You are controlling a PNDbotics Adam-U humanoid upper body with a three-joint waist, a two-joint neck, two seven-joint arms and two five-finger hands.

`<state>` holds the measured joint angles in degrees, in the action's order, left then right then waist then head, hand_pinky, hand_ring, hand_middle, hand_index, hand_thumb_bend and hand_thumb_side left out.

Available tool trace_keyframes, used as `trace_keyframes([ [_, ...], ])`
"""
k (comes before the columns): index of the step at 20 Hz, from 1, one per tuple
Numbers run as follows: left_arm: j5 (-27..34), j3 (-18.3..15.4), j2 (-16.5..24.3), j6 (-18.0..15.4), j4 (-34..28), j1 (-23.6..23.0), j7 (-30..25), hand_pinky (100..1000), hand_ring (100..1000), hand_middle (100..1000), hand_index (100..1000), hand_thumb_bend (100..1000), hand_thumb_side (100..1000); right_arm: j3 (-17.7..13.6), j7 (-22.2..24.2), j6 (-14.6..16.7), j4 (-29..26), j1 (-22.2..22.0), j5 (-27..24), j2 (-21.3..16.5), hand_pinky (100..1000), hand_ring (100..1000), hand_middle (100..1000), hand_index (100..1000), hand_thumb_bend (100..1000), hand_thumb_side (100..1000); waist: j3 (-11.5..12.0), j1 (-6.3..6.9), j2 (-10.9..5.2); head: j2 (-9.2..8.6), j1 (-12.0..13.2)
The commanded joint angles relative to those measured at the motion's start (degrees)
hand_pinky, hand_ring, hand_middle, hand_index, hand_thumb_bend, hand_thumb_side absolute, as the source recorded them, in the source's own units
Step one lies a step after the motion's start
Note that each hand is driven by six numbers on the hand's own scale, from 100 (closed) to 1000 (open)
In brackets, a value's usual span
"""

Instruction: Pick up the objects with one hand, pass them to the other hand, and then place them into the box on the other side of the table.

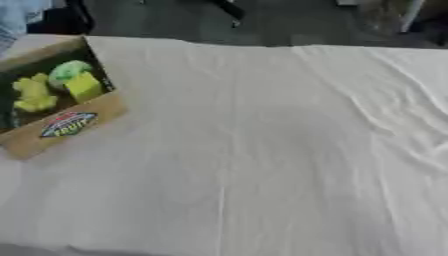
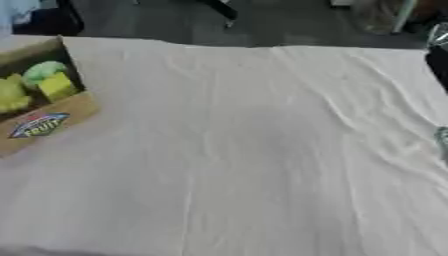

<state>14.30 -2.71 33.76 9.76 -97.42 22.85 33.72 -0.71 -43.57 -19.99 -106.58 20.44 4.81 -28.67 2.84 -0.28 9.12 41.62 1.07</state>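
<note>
1. Leftmost, at 9 to 10 o'clock: cardboard box, label with "FRUIT" on its near wall, sitting askew on the table.
2. Inside the box: pale green round item at the far side, yellow block touching it just nearer, lumpy yellow-green item to their left. All three close together.
3. Centre: table under a white cloth, creased toward 2 to 3 o'clock.
4. Far right edge, right eye view only, at 2 o'clock: dark arm part with a silver bit above; at 3 o'clock a small greenish shape, too blurred to make out.
5. Hands: neither seen clearly; whether fingers are spread or curled, cannot tell.
</note>
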Motion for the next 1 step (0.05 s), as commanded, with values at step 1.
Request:
trace_keyframes([
  [1, 0.79, -1.06, -0.4, -1.95, -0.72, 0.18, 0.14, 528, 750, 715, 842, 276, 890, -1.31, -7.86, -5.46, -0.1, 0.14, 0.03, -0.08, 678, 716, 729, 749, 276, 303, -0.09, 0.14, -1.03, 0.04, -1.16],
])
